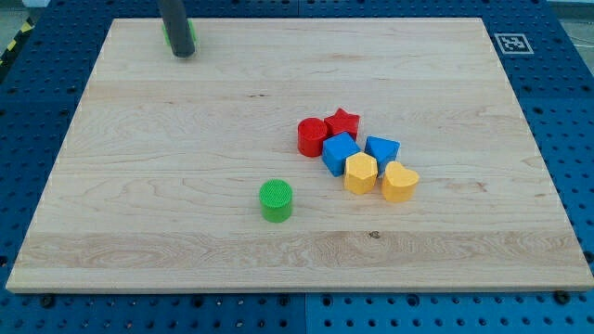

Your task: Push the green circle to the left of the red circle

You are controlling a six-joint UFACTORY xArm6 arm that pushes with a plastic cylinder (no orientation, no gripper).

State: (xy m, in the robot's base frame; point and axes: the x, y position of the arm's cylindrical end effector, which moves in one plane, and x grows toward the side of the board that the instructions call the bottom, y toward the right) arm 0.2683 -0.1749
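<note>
Rod standing upright at surface [139, 186] top left, my tip [184, 54] touching a partly hidden green block [167, 33], gripping nothing, sitting well apart from green circle [276, 200] and red circle [312, 136].

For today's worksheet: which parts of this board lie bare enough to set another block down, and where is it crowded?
Bare: the view's left half between my tip and the green circle, and the bottom strip. Crowded: the cluster from the red circle to the yellow blocks.
</note>
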